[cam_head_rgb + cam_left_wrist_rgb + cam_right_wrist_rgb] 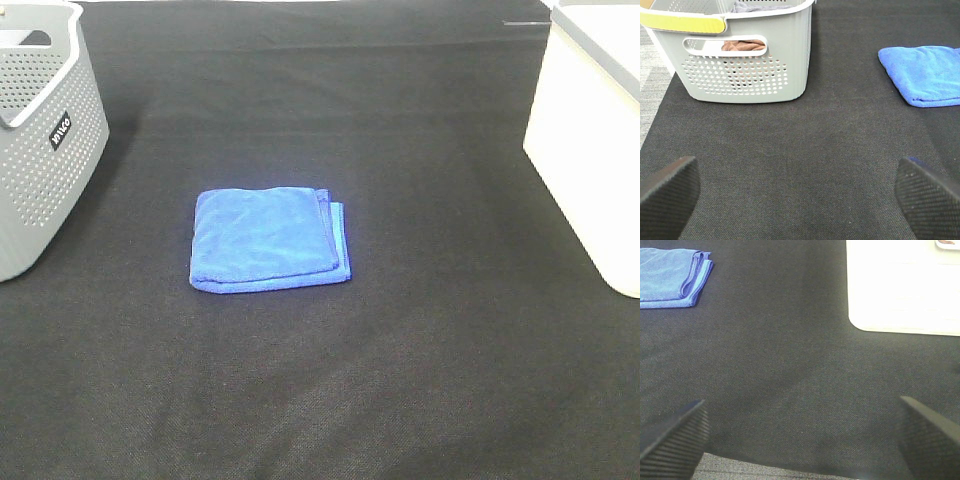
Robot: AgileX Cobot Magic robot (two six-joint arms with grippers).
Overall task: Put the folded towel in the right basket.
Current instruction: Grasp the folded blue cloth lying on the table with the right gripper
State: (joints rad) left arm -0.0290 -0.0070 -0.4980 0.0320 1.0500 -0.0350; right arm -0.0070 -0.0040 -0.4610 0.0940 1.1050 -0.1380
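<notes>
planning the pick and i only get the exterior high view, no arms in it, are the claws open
observer: The left claw is open, its pads wide apart over bare mat.
operator: and the right one
observer: The right claw is open too and holds nothing, with the white basket ahead of it.
operator: anything in the grey basket
observer: Yes, a brown cloth shows through the handle slot of the grey basket.
</notes>
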